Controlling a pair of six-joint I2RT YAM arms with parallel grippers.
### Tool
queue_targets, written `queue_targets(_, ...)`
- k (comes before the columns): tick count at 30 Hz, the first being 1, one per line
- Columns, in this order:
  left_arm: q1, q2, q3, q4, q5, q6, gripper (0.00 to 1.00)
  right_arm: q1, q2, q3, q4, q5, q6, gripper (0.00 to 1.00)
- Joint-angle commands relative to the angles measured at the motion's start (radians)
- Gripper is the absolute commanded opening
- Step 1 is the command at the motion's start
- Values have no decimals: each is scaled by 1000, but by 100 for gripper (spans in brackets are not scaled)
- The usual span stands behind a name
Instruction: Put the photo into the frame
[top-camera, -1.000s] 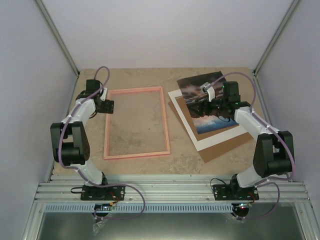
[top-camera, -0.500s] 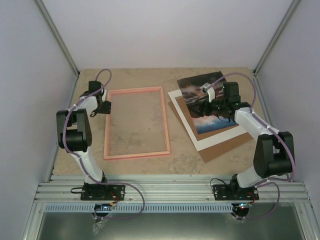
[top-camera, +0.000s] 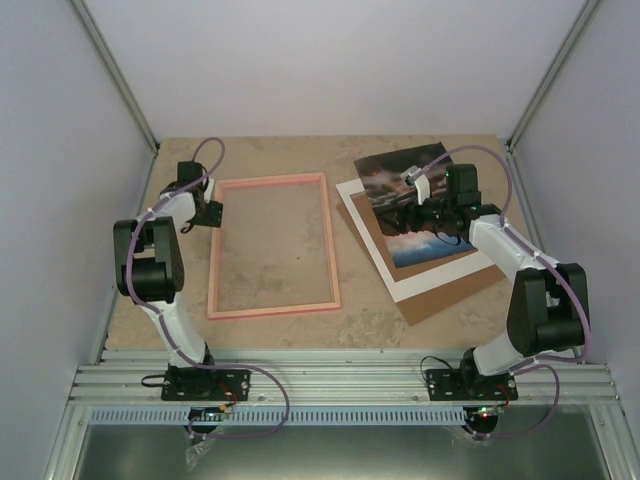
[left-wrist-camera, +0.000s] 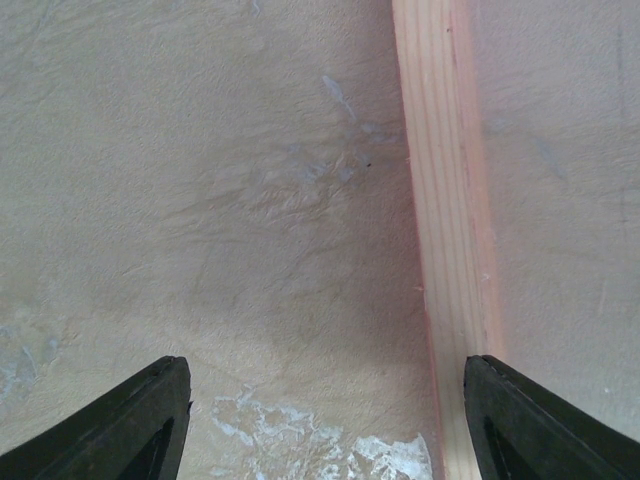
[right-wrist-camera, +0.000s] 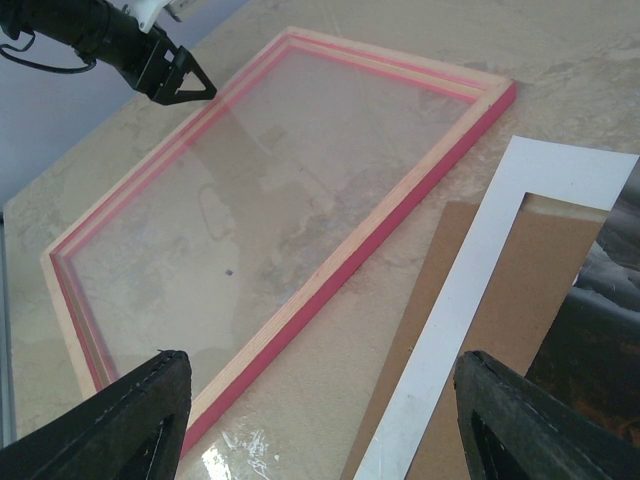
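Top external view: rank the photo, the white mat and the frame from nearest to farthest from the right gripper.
1. photo: directly under the right gripper.
2. white mat: beneath the photo, its border showing around it.
3. frame: farthest, off to the left.

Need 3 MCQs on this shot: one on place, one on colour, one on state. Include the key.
1. Where does the photo lie relative to the frame?
A) inside it
B) to its right, on the white mat
C) underneath it

2. What colour is the board under the white mat?
A) brown
B) blue
C) green

3. How does the left gripper stand?
A) shut on the photo
B) open, over the frame's left rail
C) shut on nothing

Key:
1 B: the top view shows it stacked on the mat, beside the frame.
2 A: a brown edge shows past the mat.
3 B: its wrist view shows the fingers wide apart, with the rail between them.
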Motion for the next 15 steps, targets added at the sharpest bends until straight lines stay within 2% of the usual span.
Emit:
queue_targets(1, 5, 0, -6, 4, -12, 31, 78, 3, -23, -11, 7, 8, -13, 73)
queue_targets(9, 5, -114, 8, -5, -10, 47, 79, 4, -35, -18, 13, 0, -6, 73)
queue_targets(15, 6, -101, 4, -19, 13, 63, 79, 3, -33, -18, 16, -3, -3, 73)
